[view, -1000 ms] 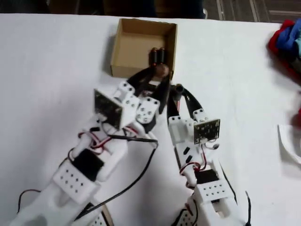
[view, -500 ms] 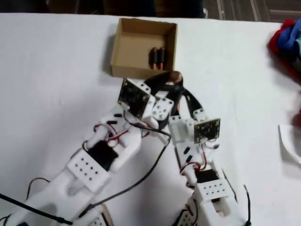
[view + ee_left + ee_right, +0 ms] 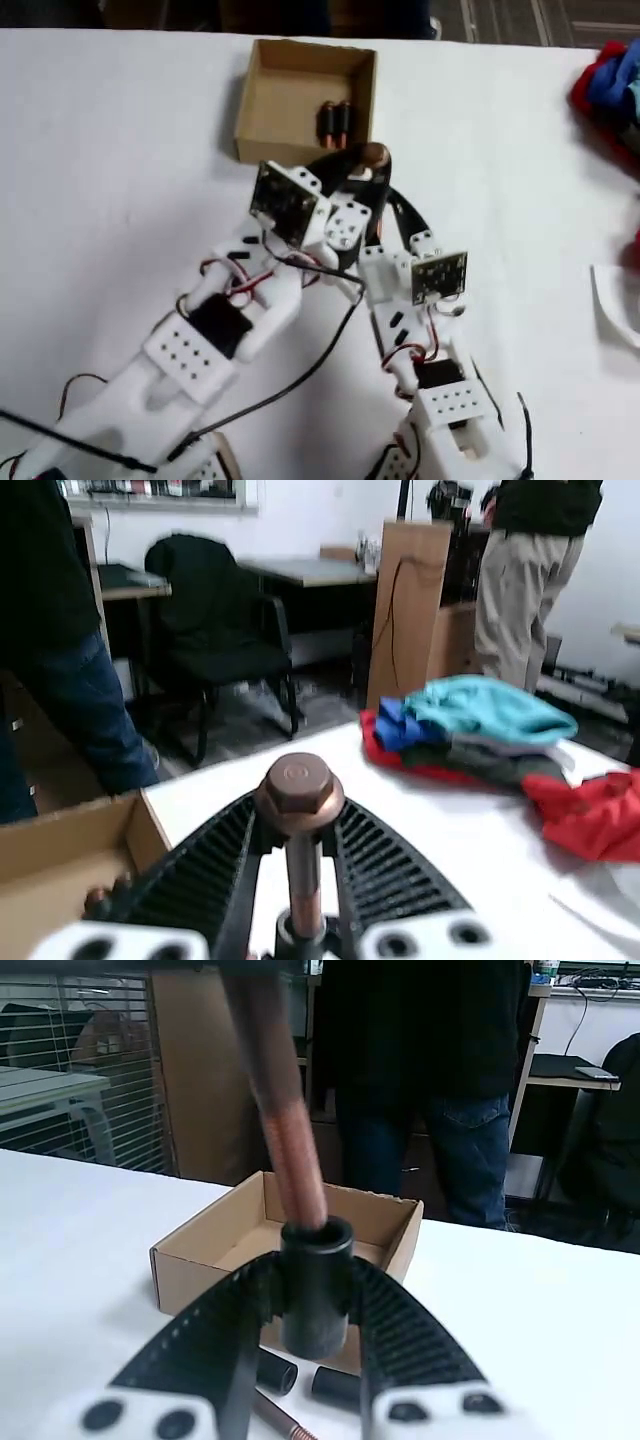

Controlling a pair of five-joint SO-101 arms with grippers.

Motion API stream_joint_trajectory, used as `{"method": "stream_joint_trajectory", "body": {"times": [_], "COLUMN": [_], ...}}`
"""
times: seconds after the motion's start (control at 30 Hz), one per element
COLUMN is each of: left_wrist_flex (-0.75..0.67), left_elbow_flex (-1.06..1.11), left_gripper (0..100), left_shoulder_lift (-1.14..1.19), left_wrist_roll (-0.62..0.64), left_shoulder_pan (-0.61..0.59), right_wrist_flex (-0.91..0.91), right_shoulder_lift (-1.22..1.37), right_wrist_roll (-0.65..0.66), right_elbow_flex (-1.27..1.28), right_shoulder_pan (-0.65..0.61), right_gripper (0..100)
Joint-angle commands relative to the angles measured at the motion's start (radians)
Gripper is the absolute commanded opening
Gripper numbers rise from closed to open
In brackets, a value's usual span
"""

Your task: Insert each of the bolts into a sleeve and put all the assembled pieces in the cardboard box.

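Swung right off the cardboard box [image 3: 300, 48], left jaws are pinching the stiff, slick-looking bolt [image 3: 298, 790] just under its head, easing it into the right jaws' clamped sleeve [image 3: 317, 1300].

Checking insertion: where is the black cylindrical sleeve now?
Right wrist view: the black cylindrical sleeve stands upright in the right end effector, near the brown cardboard box, copper bolt entering its top.

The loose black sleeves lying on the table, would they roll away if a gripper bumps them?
Probably yes: both loose sleeves are round tubes lying on their sides on the flat white table. They look rigid, so a pinch should not crush them. Being small, they are likely light.
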Motion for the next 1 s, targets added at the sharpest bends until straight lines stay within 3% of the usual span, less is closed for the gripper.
{"method": "stream_joint_trajectory", "body": {"times": [0.0,0.37,0.73,0.97], "left_wrist_flex": [-0.026,0.0,0.33,0.46], "left_elbow_flex": [-0.058,-0.058,-0.133,-0.297], "left_gripper": [3,3,3,26], "left_shoulder_lift": [0.041,0.092,0.089,0.089], "left_wrist_roll": [-0.011,-0.011,-0.011,-0.005], "left_shoulder_pan": [-0.002,0.0,0.0,-0.003], "right_wrist_flex": [-0.025,-0.025,-0.024,-0.024], "right_shoulder_lift": [0.001,0.001,0.001,0.001], "right_wrist_roll": [0.0,0.002,0.002,0.002], "right_elbow_flex": [0.0,0.0,0.0,0.0], "right_shoulder_pan": [-0.004,-0.002,-0.002,-0.002], "right_gripper": [2.1,2.1,2.1,2.1]}}
